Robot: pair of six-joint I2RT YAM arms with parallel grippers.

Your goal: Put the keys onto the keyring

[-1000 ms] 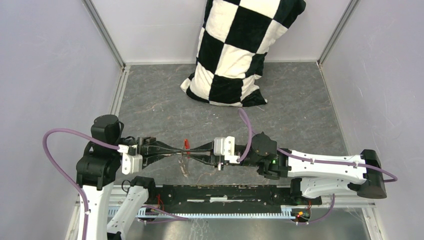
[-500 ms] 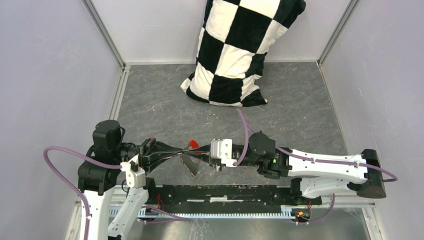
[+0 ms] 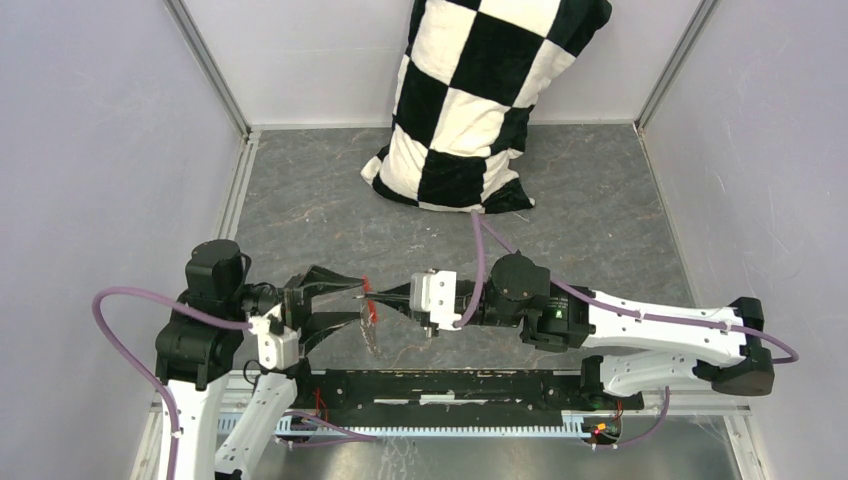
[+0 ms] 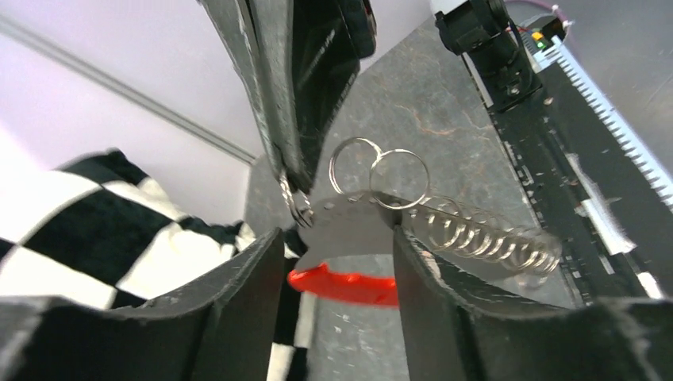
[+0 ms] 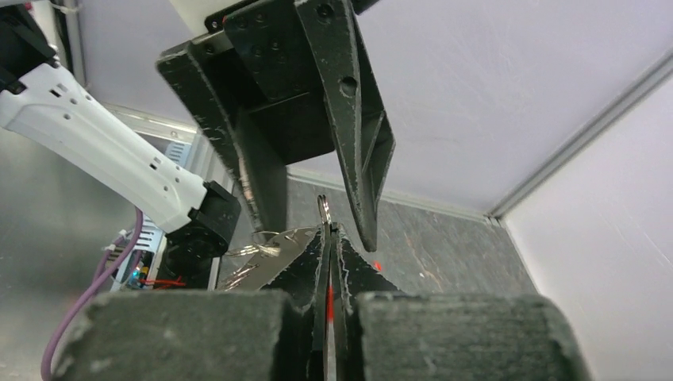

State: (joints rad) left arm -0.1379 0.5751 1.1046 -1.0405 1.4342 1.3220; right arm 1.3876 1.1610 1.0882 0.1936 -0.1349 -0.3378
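The keyring is thin silver wire rings (image 4: 357, 163) joined to a flat grey fob (image 4: 353, 230) with a red edge, plus a wire coil (image 4: 484, 242). It hangs above the table between the two arms (image 3: 371, 318). My right gripper (image 3: 380, 299) is shut on the keyring at a ring by the fob's corner (image 5: 324, 208); a red sliver shows between its pads. My left gripper (image 3: 350, 300) is open, one finger on either side of the fob without pinching it (image 4: 335, 238). No keys can be made out in any view.
A black-and-white checkered pillow (image 3: 475, 100) leans against the back wall. A black rail (image 3: 450, 385) runs along the near table edge between the arm bases. Pale walls close in both sides.
My left gripper has opened and let go of the keyring. The right gripper has closed fully on it and shifted slightly left; the fob now hangs from the right gripper alone.
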